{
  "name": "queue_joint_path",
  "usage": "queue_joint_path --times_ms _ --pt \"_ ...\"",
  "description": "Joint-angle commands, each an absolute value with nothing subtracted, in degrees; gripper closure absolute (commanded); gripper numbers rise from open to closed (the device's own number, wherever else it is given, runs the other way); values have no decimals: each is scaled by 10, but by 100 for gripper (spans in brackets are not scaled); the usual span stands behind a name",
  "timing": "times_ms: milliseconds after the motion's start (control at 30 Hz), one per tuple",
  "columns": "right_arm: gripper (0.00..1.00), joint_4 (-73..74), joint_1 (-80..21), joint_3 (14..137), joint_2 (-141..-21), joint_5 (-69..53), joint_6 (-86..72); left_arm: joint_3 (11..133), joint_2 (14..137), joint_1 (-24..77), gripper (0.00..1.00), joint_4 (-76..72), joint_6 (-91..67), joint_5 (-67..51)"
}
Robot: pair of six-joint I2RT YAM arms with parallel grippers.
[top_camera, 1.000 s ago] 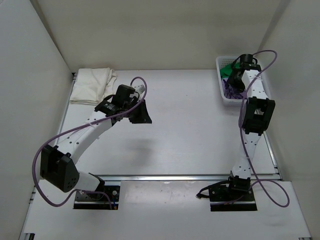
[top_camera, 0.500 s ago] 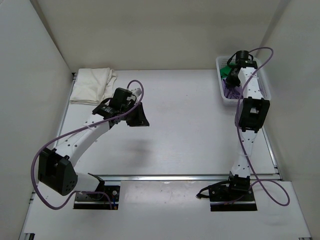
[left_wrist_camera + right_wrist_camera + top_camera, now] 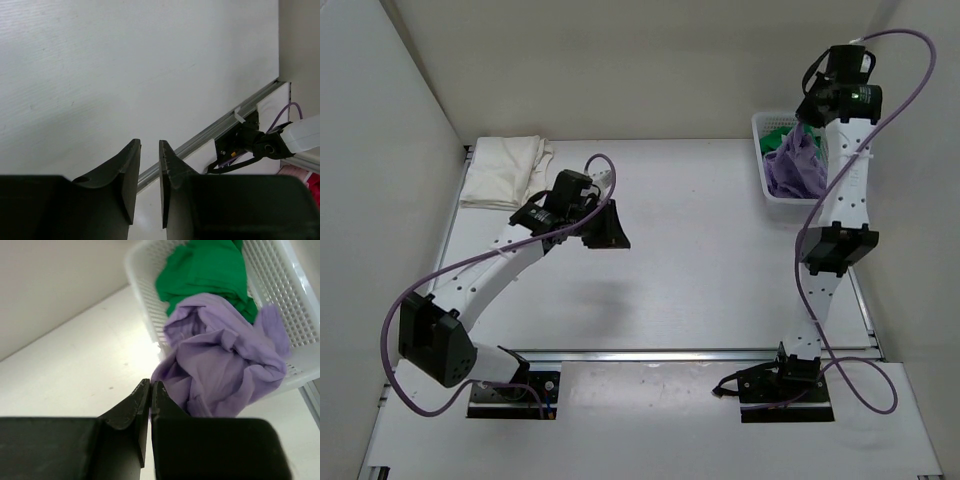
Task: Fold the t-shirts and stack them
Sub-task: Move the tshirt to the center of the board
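right gripper (image 3: 807, 116) raised above the white basket (image 3: 760, 170); its fingers (image 3: 141, 399) pressed together with a bare slit between them, pinching the lavender shirt (image 3: 795, 165); the cloth hangs from the tips in a bunched drape, lower part still inside the basket; wrist view shows the lavender shirt (image 3: 225, 360) crumpled, rising from inside the basket (image 3: 300, 295) to the fingertips; green shirt (image 3: 777, 130) lies wadded inside the basket at its far end, behind the lavender one, touching it; green shirt (image 3: 205, 270) fills the far part of the lattice; cream shirt (image 3: 505, 170) lies folded flat on the tabletop (image 3: 700, 260), well apart from the basket, at the opposite far corner; left gripper (image 3: 610, 228) hovers over bare tabletop, well left of the basket, nearer the cream shirt; its fingers (image 3: 131, 165) stand a narrow gap apart, nothing between them; bare tabletop (image 3: 100, 60) below
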State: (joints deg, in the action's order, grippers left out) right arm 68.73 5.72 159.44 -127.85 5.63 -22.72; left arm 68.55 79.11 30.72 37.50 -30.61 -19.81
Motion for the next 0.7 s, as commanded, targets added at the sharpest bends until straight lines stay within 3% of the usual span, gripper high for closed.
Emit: queue_joint_path --times_ms 0,200,333,400,567,667 --pt "100 661 40 1613 -1153 24 -214 730 801 313 67 368 -304 -214" --pt "100 579 -17 1593 -998 -135 -186 796 852 305 66 382 -315 -194" --pt "100 460 -59 1554 -921 -271 -212 800 874 244 64 383 -344 -202" --pt "100 373 -50 1435 -854 -360 -249 795 887 194 63 383 -366 -213" --pt "100 250 -10 1208 -772 -403 -315 793 899 98 64 382 -391 -219" --pt "99 291 -70 1084 -741 -282 -270 818 902 76 64 395 -383 -199"
